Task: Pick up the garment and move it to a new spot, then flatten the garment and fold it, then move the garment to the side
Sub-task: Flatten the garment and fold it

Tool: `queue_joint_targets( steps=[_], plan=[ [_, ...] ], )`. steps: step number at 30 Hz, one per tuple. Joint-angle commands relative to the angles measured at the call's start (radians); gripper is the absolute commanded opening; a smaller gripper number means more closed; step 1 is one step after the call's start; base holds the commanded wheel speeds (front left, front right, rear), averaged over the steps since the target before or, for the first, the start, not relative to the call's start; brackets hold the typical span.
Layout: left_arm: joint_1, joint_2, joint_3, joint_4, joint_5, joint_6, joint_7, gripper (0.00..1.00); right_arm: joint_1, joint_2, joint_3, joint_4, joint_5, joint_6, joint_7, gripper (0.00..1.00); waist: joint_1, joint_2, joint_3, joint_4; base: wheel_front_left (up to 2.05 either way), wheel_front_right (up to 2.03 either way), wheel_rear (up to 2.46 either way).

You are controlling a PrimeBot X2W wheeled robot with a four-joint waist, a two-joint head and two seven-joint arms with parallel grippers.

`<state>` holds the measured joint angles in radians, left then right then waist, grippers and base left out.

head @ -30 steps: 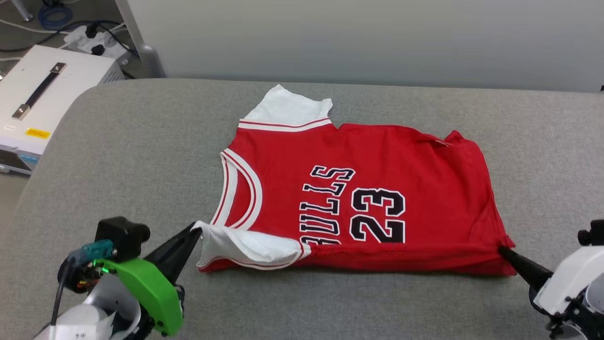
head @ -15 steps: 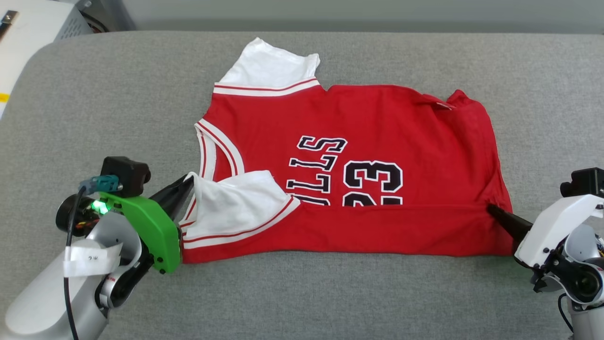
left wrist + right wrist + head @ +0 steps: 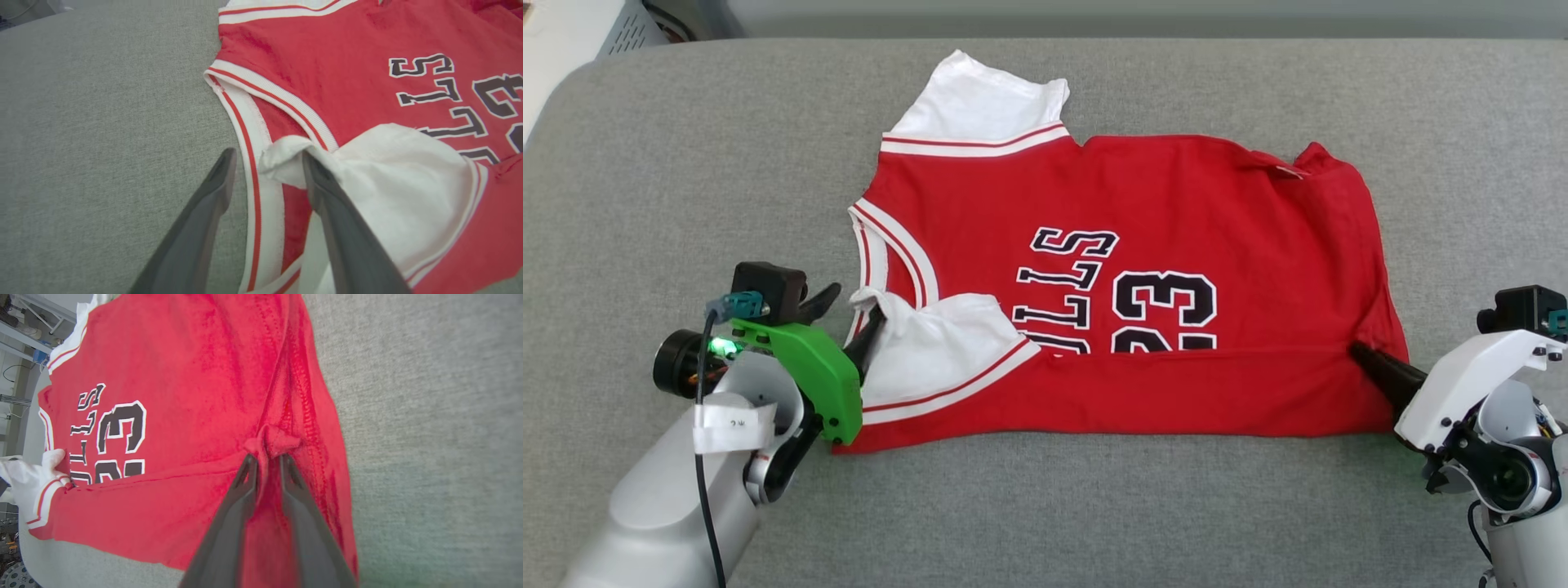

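Head view — left claw [image 3: 856,304] now spread, garment [image 3: 1176,204] released; right claw [image 3: 1357,351] opening, letting go of it.

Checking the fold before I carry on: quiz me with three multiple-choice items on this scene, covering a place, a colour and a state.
1. The folded-over white sleeve lies:
A. on the jersey, beside the left gripper
B. off the jersey
C. under the hem
2. The number is filled:
A. white
B. black
C. blue
3. The right gripper is:
A. open
B. shut on the jersey
C. shut on nothing
Key: A, the sleeve overlaps the lettering; B, black 23 outlined in white; A, its fingers are opening around bunched red cloth.
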<state>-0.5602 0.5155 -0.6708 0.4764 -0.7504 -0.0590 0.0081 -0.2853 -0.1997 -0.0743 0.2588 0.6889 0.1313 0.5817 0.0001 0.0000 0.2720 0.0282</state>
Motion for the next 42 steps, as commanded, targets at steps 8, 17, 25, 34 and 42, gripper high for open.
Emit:
queue_joint_targets(
  steps=[8, 17, 25, 34, 42],
  plan=[
    [0.040, -0.053, 0.033, 0.039, -0.007, 0.028, -0.150, 1.00, 0.037, -0.048, 0.049, -0.048, -0.037, -0.001, -0.058, 1.00, -0.0001, 0.0000, -0.101, 0.009, 0.00, 0.00, 0.00],
    [0.204, -0.081, 0.113, -0.086, -0.103, 0.117, -0.218, 1.00, 0.161, -0.057, 0.043, -0.174, -0.175, -0.001, -0.017, 1.00, -0.0001, 0.0000, -0.157, 0.010, 0.00, 0.00, 0.00],
    [0.334, -0.048, 0.106, -0.218, -0.133, 0.224, -0.126, 1.00, 0.235, 0.025, -0.002, -0.331, -0.279, -0.001, 0.085, 1.00, -0.0001, 0.0000, -0.136, 0.000, 0.00, 0.00, 0.00],
    [0.371, 0.002, 0.090, -0.254, -0.136, 0.353, 0.025, 1.00, 0.266, 0.074, -0.027, -0.425, -0.316, -0.001, 0.126, 1.00, -0.0001, 0.0000, -0.096, -0.021, 0.00, 0.00, 0.00],
    [0.358, 0.020, 0.080, -0.230, -0.128, 0.416, 0.096, 1.00, 0.265, 0.095, -0.028, -0.443, -0.311, -0.001, 0.122, 1.00, -0.0001, 0.0000, -0.049, -0.037, 0.00, 0.00, 0.00]
  ],
)
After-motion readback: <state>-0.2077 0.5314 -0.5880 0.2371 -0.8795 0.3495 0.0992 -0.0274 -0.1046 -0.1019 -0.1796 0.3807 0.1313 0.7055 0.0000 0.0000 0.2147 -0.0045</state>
